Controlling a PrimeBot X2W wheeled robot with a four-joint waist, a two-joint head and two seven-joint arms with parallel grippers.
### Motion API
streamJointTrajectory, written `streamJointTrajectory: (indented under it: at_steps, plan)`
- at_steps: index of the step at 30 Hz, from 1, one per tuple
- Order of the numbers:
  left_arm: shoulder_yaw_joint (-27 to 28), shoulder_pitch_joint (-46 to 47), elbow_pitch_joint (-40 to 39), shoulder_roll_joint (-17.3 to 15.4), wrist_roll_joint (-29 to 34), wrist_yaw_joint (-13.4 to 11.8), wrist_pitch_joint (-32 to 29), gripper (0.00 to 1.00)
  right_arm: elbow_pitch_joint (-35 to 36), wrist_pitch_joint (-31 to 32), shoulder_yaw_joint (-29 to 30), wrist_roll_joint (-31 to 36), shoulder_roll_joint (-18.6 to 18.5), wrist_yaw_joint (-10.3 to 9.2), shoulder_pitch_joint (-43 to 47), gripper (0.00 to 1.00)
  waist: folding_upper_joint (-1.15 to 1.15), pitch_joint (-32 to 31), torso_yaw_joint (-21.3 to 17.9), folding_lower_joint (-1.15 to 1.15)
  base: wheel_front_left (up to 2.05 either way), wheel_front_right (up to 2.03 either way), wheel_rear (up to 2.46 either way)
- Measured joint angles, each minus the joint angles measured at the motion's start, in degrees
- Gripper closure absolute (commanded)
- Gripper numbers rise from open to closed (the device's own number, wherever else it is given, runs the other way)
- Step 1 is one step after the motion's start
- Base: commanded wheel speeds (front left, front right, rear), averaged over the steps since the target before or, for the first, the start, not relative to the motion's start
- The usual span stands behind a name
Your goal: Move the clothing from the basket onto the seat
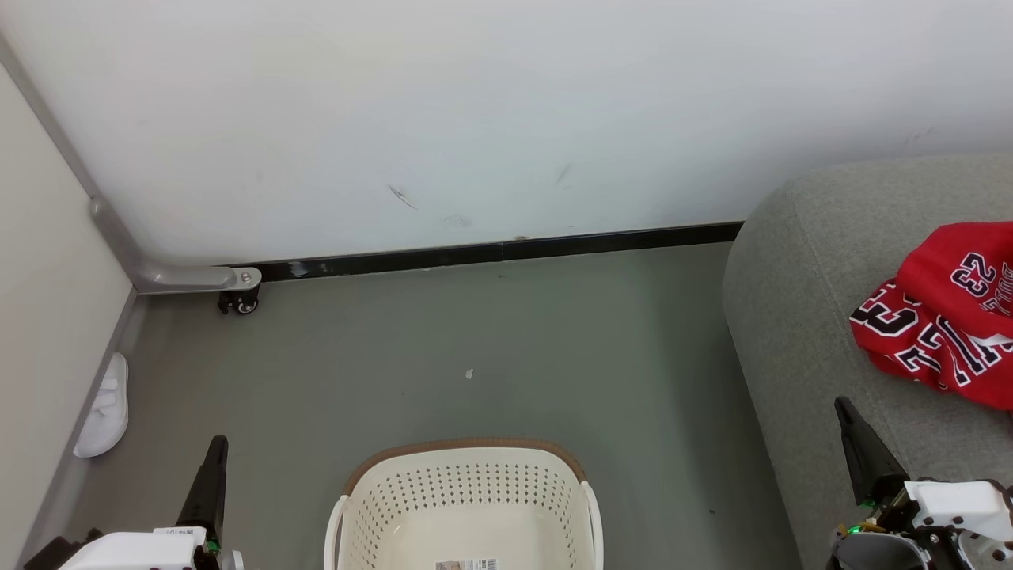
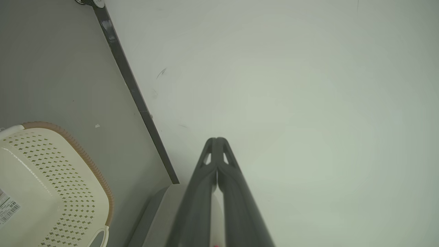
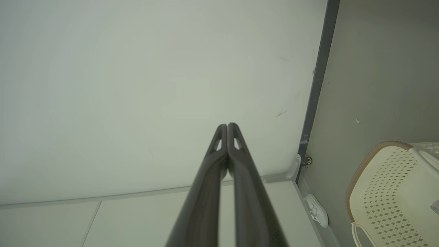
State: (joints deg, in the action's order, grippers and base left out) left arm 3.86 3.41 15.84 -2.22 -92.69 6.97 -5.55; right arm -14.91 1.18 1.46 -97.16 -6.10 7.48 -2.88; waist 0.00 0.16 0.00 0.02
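Lying crumpled on sofa cushion (image 1: 799, 317), red jersey (image 1: 946, 317) is up and right of right gripper (image 1: 845, 412), far from left gripper (image 1: 217, 451). Both grippers have fingers pressed together, holding nothing. Basket (image 1: 467, 507) stands between arms, its visible part without clothes. Task looks nearly finished.

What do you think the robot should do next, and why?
Probably tip the head down to check the rest of the basket: its visible part holds no clothing, a red jersey already lies on the seat, and the left pincer and right pincer are shut on nothing.
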Motion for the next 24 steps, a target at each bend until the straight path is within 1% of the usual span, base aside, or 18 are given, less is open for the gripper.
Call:
streamJointTrajectory:
  at_steps: [24]
  plan:
    - [0.08,0.0,-0.01,0.0,0.0,0.0,-0.01,1.0,-0.09,0.09,0.24,0.01,0.08,0.0,0.0,1.0,0.0,0.01,0.0,-0.01,0.0,0.0,0.0]
